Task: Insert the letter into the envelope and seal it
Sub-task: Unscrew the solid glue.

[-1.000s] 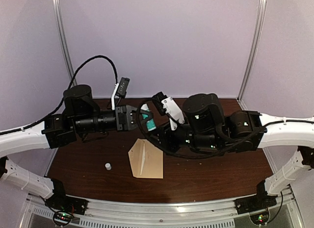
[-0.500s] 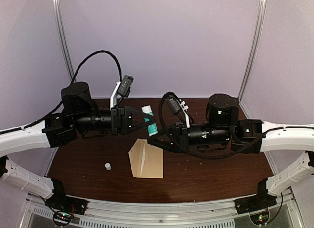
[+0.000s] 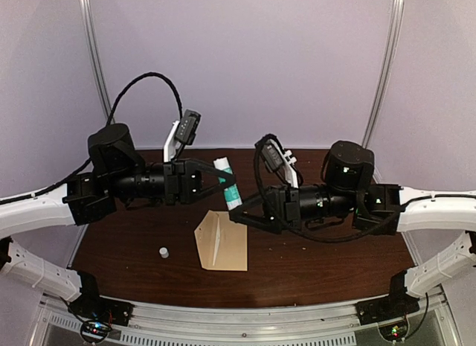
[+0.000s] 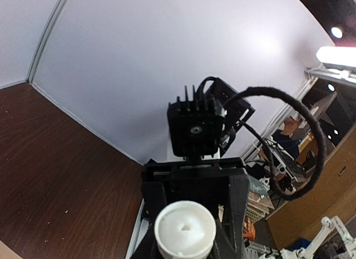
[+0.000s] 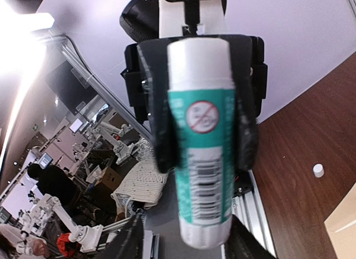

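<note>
Tan and flat, the envelope (image 3: 225,249) lies on the tabletop (image 3: 320,266) nearest the arms' bases, with a small white cap (image 3: 163,251) loose on its left-arm side. No separate letter shows, so it is presumably tucked inside. Above and beyond the envelope, the left gripper (image 3: 217,181) clamps a glue stick (image 5: 203,159) mid-barrel, while the right gripper (image 3: 239,212) stands open around its lower end. Held by one grip only, the stick could tilt or slip. Nothing pins the envelope, so a dragging stick may shove it and smear the tabletop instead.
</note>
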You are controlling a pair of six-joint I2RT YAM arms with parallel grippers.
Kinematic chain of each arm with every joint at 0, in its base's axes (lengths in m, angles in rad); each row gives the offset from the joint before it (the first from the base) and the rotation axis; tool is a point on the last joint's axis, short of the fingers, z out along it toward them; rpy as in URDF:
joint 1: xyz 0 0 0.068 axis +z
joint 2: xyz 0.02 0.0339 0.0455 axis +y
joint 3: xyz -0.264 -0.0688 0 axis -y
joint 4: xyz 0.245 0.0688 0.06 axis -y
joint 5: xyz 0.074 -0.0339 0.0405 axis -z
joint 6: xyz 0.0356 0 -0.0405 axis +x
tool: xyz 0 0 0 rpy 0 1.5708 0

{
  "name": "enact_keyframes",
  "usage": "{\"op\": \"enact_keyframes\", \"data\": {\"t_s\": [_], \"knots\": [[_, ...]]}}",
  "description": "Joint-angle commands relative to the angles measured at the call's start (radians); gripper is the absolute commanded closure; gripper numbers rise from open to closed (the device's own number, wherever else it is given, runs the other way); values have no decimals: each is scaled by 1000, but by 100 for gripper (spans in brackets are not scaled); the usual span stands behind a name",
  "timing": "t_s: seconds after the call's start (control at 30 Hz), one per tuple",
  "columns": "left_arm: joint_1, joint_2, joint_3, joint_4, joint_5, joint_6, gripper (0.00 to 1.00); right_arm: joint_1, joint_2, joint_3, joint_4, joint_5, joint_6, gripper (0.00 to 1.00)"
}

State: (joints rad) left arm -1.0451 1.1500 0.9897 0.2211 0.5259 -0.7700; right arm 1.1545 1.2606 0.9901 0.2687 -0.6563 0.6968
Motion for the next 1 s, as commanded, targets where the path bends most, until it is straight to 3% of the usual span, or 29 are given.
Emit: {"op": "enact_keyframes", "data": {"t_s": [0.0,0.1,0.17,0.3,0.47,0.9,0.97], "knots": [[17,-64,-1,-66,-221,-48,100,-13,-90,20,-106,68,-56,39],[45,-72,-8,-111,-258,-117,100,-16,-119,25,-224,173,-101,26],[51,-67,-9,-132,-268,-142,100,-16,-123,46,-330,284,-140,23],[53,-41,10,-196,-310,-166,100,6,-108,83,-477,549,-192,24],[53,-13,34,-277,-366,-191,100,54,-74,92,-489,733,-213,31],[53,30,41,-276,-352,-213,100,149,146,273,-543,812,-251,32],[53,35,41,-270,-344,-211,100,151,169,291,-549,815,-250,40]]}}
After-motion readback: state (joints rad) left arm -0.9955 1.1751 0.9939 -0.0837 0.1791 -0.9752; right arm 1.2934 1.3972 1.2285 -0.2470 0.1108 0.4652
